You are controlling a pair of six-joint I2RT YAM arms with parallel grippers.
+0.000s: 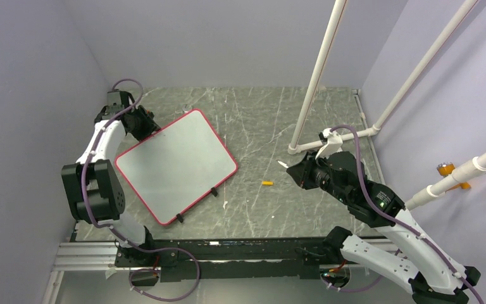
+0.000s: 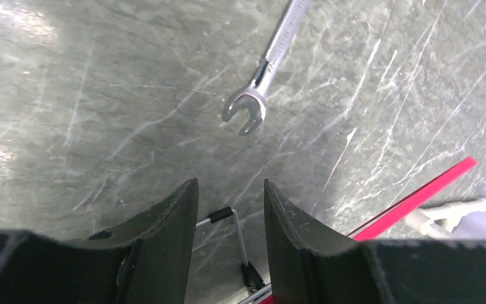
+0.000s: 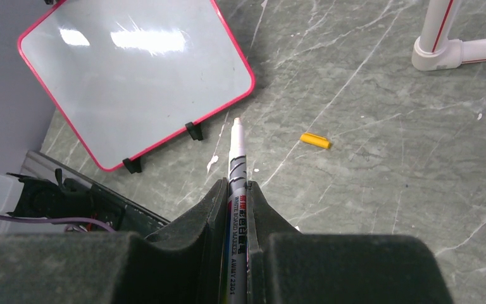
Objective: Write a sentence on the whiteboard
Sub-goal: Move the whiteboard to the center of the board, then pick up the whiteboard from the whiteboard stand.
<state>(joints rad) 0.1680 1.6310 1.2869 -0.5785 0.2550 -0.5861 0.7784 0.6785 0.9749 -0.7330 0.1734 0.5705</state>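
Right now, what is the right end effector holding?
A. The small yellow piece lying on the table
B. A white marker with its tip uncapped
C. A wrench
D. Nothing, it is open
B: in the right wrist view, the right end effector is shut on a white marker whose bare tip sticks out in front.

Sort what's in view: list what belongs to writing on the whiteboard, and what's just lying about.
For the job:
large flat white whiteboard with red-pink frame, blank
white whiteboard marker, uncapped, clamped in the right gripper
small orange cap on the table, probably the marker's

Lying about:
silver metal open-ended wrench
white plastic pipe frame
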